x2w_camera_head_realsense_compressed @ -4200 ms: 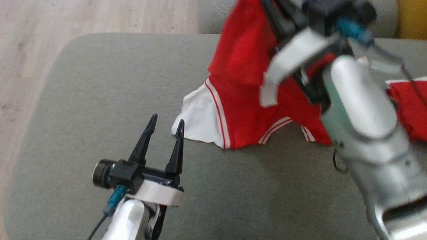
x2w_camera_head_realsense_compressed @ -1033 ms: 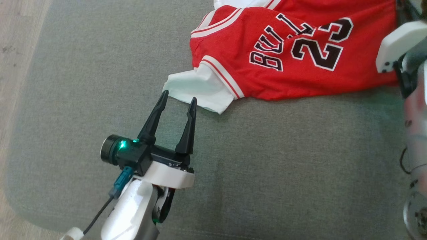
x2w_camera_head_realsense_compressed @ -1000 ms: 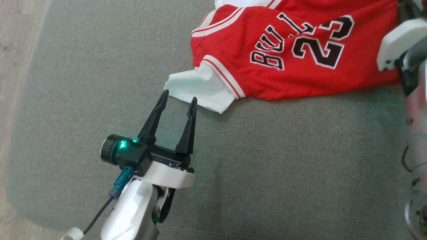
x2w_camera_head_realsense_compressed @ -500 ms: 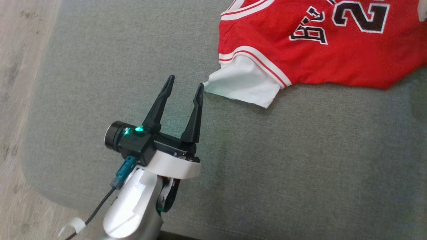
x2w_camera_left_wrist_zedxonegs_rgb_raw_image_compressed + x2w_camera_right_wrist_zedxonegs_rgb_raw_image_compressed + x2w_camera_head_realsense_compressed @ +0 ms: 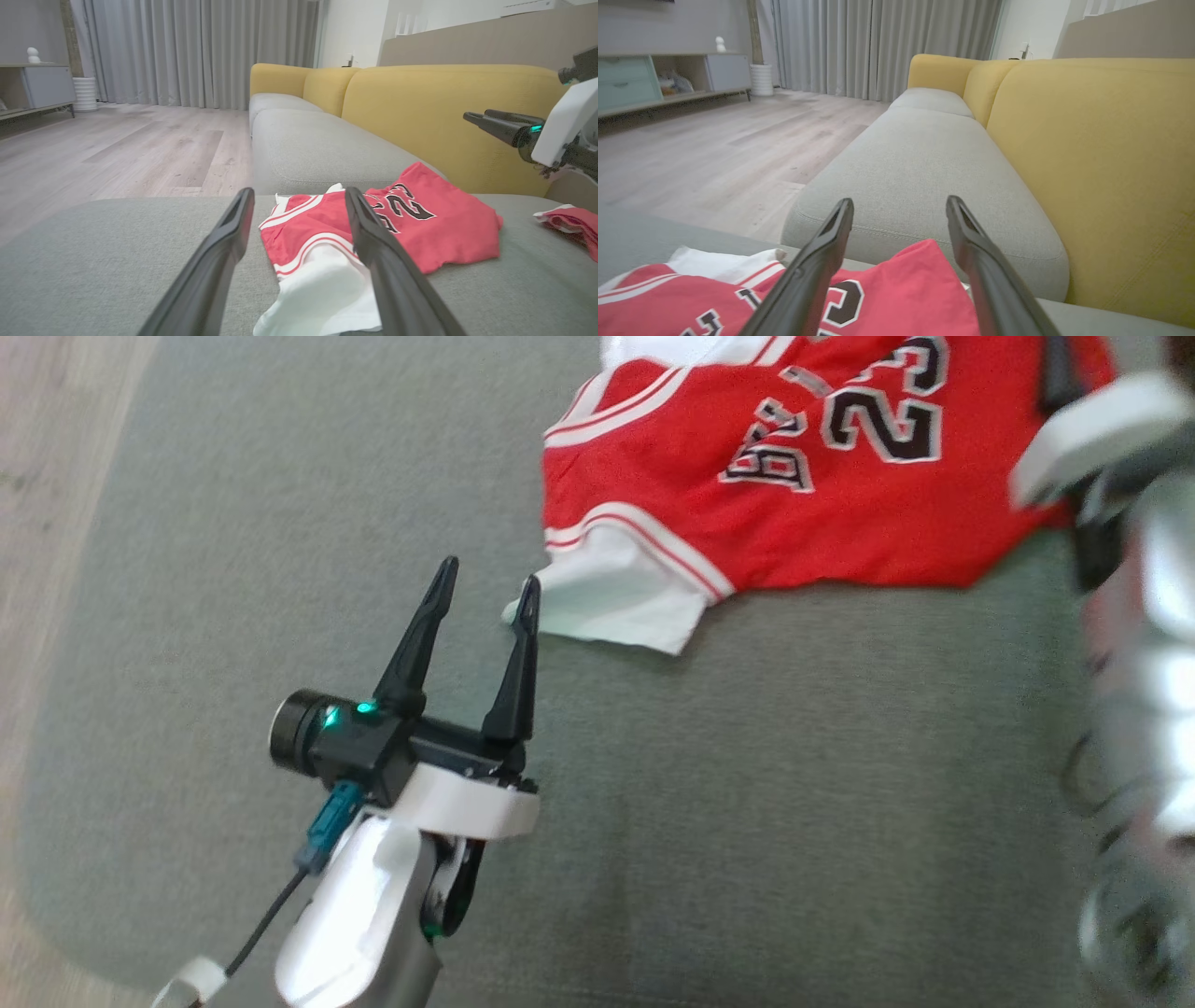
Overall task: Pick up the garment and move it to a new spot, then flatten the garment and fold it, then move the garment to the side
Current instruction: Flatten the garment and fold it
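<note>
Lying on cushion [image 5: 747,803]: jersey [image 5: 822,523]; L gripper [image 5: 489,571] wide, maybe touching sleeve [image 5: 616,611]; R gripper [image 5: 900,201] wide.

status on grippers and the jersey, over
Left gripper open, tips at white sleeve. Right gripper open, empty, over jersey. Jersey rumpled on grey cushion. Second red garment apart.

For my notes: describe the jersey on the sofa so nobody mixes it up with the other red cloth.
On the grey sofa seat in front of the yellow backrest, the jersey lies fairly flat, its white sleeve nearest the left gripper. Unlike the crumpled red cloth off to its side, it shows a black, white-edged "23".
</note>
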### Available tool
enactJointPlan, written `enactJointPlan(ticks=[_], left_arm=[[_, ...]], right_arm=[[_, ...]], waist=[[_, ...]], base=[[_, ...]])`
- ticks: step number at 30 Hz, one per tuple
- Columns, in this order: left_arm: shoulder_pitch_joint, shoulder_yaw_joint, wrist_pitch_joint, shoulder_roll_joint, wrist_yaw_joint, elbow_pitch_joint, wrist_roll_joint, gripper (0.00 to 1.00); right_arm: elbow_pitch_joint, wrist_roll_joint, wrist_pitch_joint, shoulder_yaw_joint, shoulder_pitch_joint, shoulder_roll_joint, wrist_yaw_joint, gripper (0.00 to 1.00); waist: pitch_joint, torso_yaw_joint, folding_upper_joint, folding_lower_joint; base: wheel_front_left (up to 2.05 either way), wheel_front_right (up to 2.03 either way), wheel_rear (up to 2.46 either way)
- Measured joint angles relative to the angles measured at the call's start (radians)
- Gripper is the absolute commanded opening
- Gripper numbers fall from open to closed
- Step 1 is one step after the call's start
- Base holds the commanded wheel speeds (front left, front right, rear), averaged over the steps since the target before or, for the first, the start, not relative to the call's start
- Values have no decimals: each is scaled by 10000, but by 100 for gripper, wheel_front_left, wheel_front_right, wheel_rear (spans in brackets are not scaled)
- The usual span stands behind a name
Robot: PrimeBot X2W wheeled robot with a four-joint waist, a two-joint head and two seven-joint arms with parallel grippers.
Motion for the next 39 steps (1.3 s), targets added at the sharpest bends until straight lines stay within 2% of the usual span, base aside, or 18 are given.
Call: enactJointPlan(ticks=[5,12,16,21,27,33,38,39], left_arm=[[397,288,0,4,-25,42,111,100],[816,564,0,8,-102,63,201,100],[1012,892,0,19,-199,96,431,100],[1003,884,0,10,-314,98,535,100],[861,723,0,10,-372,94,529,100],[675,439,0,10,-364,196,476,100],[480,303,0,6,-347,213,359,100],[479,270,0,6,-320,215,345,100]], right_arm=[[-1927,1350,-27,337,2214,656,0,100],[-3568,2640,-29,577,5187,838,0,100],[-4320,3827,-29,1409,6683,911,0,100],[-4654,3981,190,1540,6694,945,0,100],[-4098,4715,1172,1544,5814,945,0,100],[-2311,5428,1987,823,4185,940,0,100],[-564,5239,2251,13,3233,936,0,100],[-339,5127,2203,-77,3103,934,0,68]], waist=[[-518,-525,0,0],[-1028,-1072,0,-1],[-1138,-1501,0,-1],[-989,-1575,0,1],[-670,-1274,0,1],[-274,-711,0,3],[-23,-224,0,3],[10,-150,0,3]], base=[[0,0,0],[0,0,0],[0,0,0],[0,0,0],[0,0,0],[0,0,0],[0,0,0],[0,0,0]])
